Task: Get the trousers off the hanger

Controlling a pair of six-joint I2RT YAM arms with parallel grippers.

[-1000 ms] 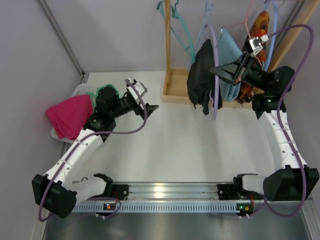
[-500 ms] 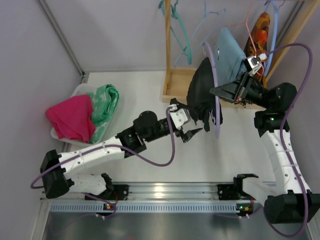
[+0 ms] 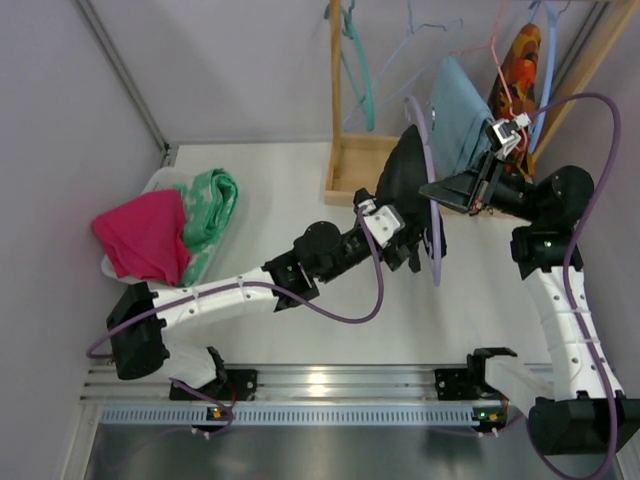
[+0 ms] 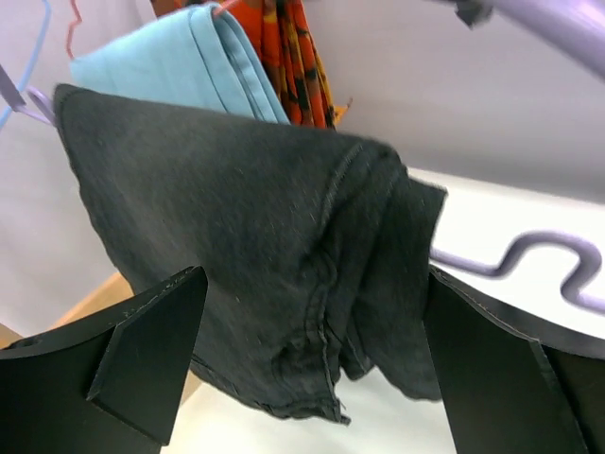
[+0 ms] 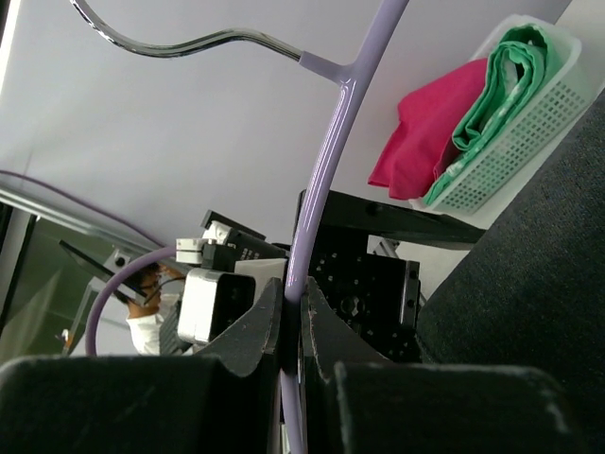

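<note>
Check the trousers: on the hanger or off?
On: the black trousers hang folded over the lilac hanger, seen in the left wrist view.

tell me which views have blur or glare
top external: sharp and evenly lit, with glare on the rail; left wrist: trousers slightly soft, right fold smeared; right wrist: fingers are blurred dark shapes near the lens, hanger and basket clear

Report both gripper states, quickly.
Left gripper: open, facing the black trousers, gripping nothing.
Right gripper: shut on the lilac hanger.
</note>
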